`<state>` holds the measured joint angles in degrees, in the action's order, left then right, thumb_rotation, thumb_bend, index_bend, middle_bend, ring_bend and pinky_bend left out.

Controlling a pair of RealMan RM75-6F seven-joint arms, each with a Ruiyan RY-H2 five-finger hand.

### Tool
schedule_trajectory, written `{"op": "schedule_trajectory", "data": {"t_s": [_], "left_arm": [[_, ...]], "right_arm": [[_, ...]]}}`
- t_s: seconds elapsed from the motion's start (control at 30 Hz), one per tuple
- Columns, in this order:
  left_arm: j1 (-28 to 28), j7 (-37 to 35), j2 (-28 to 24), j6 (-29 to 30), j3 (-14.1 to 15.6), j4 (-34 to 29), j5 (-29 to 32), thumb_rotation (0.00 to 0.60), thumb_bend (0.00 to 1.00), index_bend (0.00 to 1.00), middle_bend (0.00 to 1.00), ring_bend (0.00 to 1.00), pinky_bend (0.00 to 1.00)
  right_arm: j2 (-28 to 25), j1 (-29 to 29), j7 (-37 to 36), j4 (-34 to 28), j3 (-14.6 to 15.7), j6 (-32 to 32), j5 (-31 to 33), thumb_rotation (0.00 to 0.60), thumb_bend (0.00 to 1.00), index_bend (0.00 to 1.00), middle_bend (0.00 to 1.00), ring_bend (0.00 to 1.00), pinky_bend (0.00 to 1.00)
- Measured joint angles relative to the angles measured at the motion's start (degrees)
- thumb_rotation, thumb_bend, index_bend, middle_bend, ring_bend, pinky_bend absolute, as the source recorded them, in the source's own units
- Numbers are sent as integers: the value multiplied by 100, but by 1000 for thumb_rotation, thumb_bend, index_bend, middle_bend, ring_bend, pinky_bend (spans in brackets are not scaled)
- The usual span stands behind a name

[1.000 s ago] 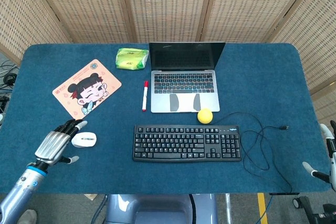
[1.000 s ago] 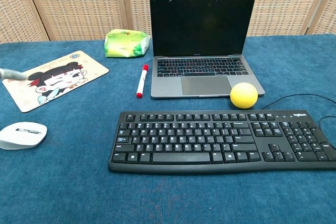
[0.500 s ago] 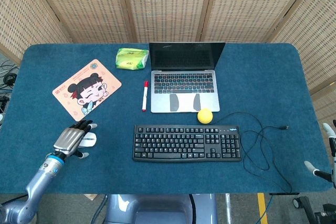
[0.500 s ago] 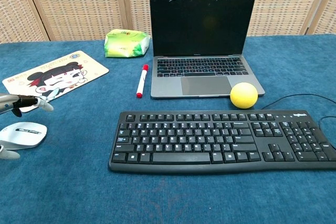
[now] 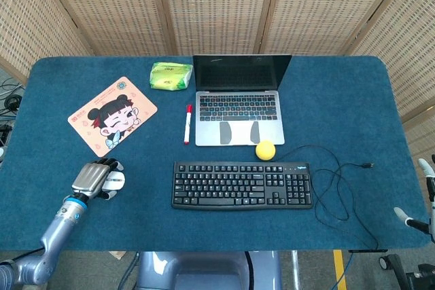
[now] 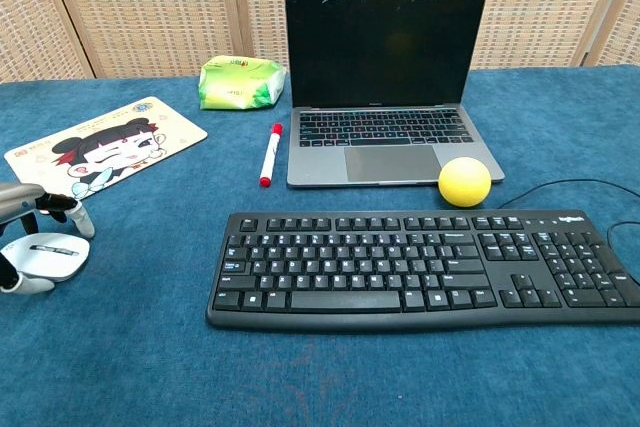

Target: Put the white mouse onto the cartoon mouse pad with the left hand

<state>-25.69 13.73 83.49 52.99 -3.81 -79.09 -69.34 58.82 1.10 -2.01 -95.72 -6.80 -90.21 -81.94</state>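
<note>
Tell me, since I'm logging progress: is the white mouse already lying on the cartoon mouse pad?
No, the white mouse lies on the blue table cloth under the left hand, well short of the cartoon mouse pad.

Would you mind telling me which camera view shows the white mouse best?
The chest view: the white mouse shows nearly whole between the left hand fingers. In the head view the hand covers part of it.

Left robot hand (image 6: 22, 209) fingers curled around white mouse (image 6: 44, 255), near cartoon mouse pad (image 6: 105, 150).
</note>
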Motion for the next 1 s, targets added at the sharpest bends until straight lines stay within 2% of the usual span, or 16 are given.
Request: {"op": "schedule_trajectory", "data": {"t_s": [0.1, 0.23, 0.47, 0.77, 0.9, 1.0], "left_arm": [[22, 73, 46, 150, -12, -4, 22, 600, 319, 498, 435, 370, 445], [44, 262, 58, 240, -42, -81, 183, 600, 383, 522, 454, 396, 474], [31, 540, -134, 244, -222, -519, 928, 600, 401, 541, 467, 406, 483], [-311, 559, -844, -1, -988, -1329, 2558, 600, 398, 540, 467, 406, 483], [-615, 595, -1060, -114, -1272, -1346, 3390, 600, 394, 540, 467, 406, 482], [-889, 701, -1064, -174, -1406, -1125, 4091, 600, 395, 540, 467, 406, 483]], "right_arm": [[-2, -3, -30, 12, -7, 15, 19, 600, 0, 0, 0, 0, 0], [-6, -7, -38, 13, -2, 29, 14, 600, 0, 0, 0, 0, 0], [4, -21, -36, 14, 9, 70, 20, 600, 0, 0, 0, 0, 0], [14, -49, -33, 27, 28, 125, -3, 600, 0, 0, 0, 0, 0], [21, -66, -42, 55, 22, 161, 24, 600, 0, 0, 0, 0, 0], [42, -104, -44, 112, 12, 273, 97, 600, 0, 0, 0, 0, 0]]}}
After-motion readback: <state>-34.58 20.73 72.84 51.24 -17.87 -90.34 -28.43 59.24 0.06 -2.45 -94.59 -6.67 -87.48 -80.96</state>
